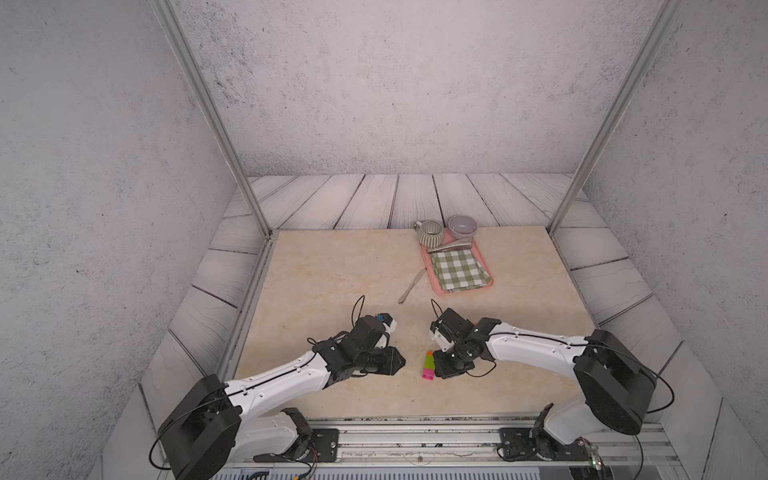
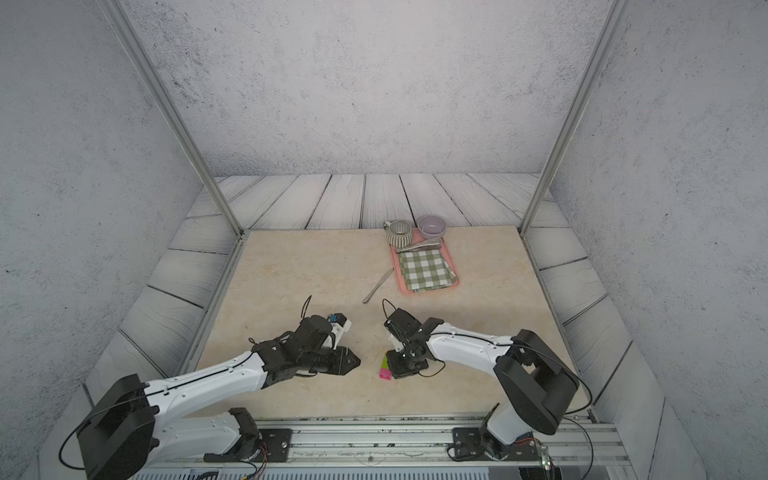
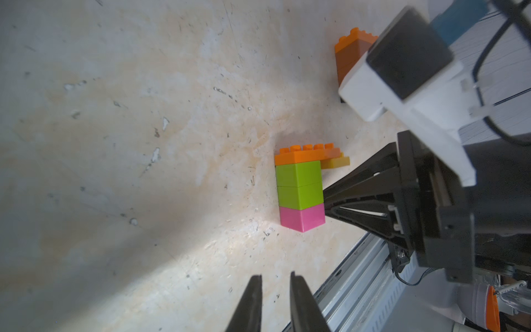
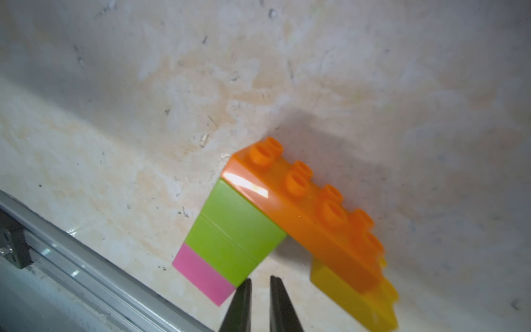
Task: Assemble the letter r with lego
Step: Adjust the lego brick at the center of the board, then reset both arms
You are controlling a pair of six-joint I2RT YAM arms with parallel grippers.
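Note:
The lego assembly (image 1: pixel 428 365) lies flat on the table near the front. It is a magenta brick (image 3: pixel 301 217), two lime green bricks (image 3: pixel 298 185), a long orange brick (image 4: pixel 304 207) across the end and a yellow brick (image 4: pixel 353 296) under the overhang. A separate stack (image 3: pixel 349 54) of orange on brown stands farther back, partly hidden by the right arm. My right gripper (image 4: pixel 260 280) is slightly open and empty, its tips at the side of the green and magenta bricks (image 3: pixel 324 198). My left gripper (image 3: pixel 275 280) is partly open and empty, a short way left of the assembly (image 2: pixel 385 368).
A pink tray (image 1: pixel 427 266) at the back right holds a green-checked cloth (image 1: pixel 457 270) and tongs (image 1: pixel 451 245). A striped mug (image 1: pixel 430 232) and a lavender bowl (image 1: pixel 462 225) stand at its far end. A table knife (image 1: pixel 411 286) lies beside it. A metal rail (image 1: pixel 415 436) runs along the front edge.

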